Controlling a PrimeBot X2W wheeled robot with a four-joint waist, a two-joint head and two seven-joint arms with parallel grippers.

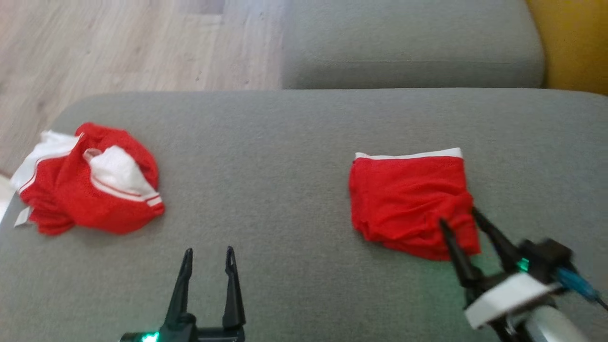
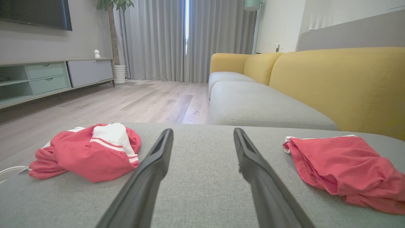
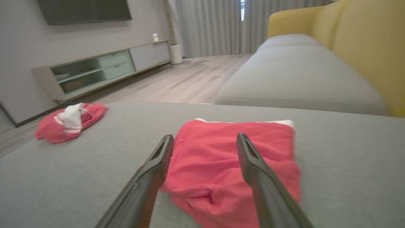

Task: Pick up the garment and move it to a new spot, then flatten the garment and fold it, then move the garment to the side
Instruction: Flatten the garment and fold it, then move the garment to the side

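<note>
A folded red garment [image 1: 408, 199] with a white waistband lies on the grey cushion [image 1: 285, 142] at the right; it also lies in front of my right fingers in the right wrist view [image 3: 227, 158] and at the right of the left wrist view [image 2: 341, 164]. My right gripper [image 1: 458, 216] stands open at the garment's near right corner, jaws spread over the cloth and gripping nothing. My left gripper [image 1: 209, 254] rests open over bare cushion near the front edge, holding nothing.
A second crumpled red and white garment [image 1: 90, 180] lies at the cushion's left edge. A further grey seat [image 1: 408, 42] with a yellow backrest [image 2: 341, 85] lies beyond. Wooden floor [image 1: 118, 42] runs past the left side, with a TV cabinet [image 2: 47, 79] across the room.
</note>
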